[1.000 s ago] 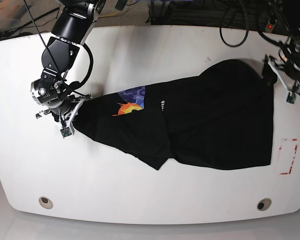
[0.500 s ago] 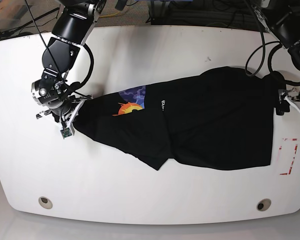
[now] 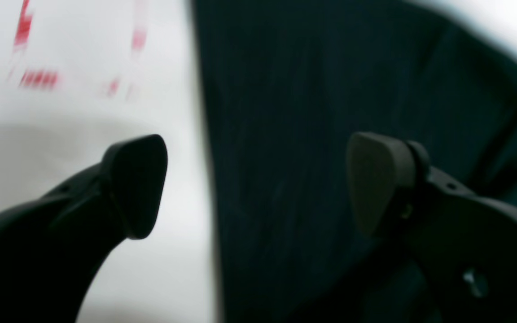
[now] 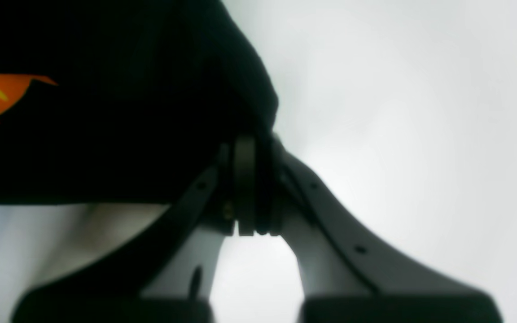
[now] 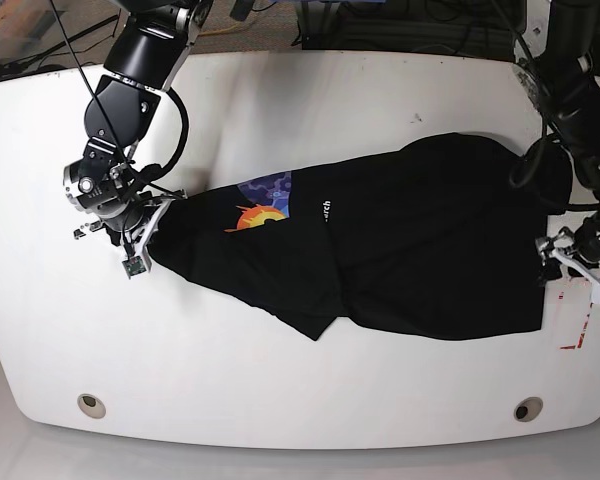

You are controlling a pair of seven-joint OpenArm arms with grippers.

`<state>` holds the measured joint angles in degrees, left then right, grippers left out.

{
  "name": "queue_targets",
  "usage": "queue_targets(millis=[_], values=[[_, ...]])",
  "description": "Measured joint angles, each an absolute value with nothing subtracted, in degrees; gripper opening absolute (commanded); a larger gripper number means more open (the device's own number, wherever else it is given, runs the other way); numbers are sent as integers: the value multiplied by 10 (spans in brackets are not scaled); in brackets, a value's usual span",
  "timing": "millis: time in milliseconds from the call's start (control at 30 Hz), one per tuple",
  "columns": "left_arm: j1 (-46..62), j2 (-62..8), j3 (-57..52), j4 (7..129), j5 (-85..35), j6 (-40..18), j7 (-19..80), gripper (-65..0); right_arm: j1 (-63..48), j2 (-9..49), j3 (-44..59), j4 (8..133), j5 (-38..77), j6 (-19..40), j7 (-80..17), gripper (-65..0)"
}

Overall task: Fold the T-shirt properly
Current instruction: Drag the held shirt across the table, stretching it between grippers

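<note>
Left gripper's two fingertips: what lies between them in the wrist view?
In the left wrist view, the open left gripper straddles the T-shirt edge: bare white table on one side, black cloth on the other. Nothing is held.

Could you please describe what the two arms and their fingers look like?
Both arms are black with silver joints and trailing black cables. The left gripper has black curved fingers ending in rounded matte pads. The right gripper has dark grey, curved fingers with small screw holes.
</note>
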<state>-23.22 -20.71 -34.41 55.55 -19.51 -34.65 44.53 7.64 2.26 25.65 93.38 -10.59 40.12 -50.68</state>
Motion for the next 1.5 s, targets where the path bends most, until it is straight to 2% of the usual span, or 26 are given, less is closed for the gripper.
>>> queue_targets(millis=[33, 267, 500, 800, 900, 967, 1100, 1233, 1300, 1500], values=[[-237, -207, -340, 539, -194, -332, 435, -58, 76, 24, 257, 934, -107, 401, -507, -650], [-255, -227, -264, 450, -186, -323, 400, -58, 77, 24, 257, 934, -107, 401, -507, -650], [-261, -226, -252, 402, -198, -284, 359, -58, 76, 24, 257, 934, -107, 401, -507, -650], [-296, -229, -189, 342, -205, -279, 333, -61, 76, 24, 257, 934, -107, 401, -507, -650], [-296, -216, -190, 344, -205, -279, 328, -136, 77, 24, 257, 934, -107, 401, -507, -650], [-297, -209, -190, 345, -205, -279, 326, -261, 77, 23, 257, 934, -106, 401, -507, -650], [-295, -194, -189, 344, -211, -274, 328, -461, 76, 22, 257, 934, -107, 401, -507, -650], [-294, -193, -190, 343, -216, -216, 319, -646, 77, 22, 257, 934, -107, 401, -507, -650], [-293, -193, -190, 343, -216, -192, 308, -650, 77, 22, 257, 934, -106, 401, -507, -650], [-293, -194, -190, 343, -215, -188, 306, -650, 86, 20, 257, 934, -108, 401, -509, -650]])
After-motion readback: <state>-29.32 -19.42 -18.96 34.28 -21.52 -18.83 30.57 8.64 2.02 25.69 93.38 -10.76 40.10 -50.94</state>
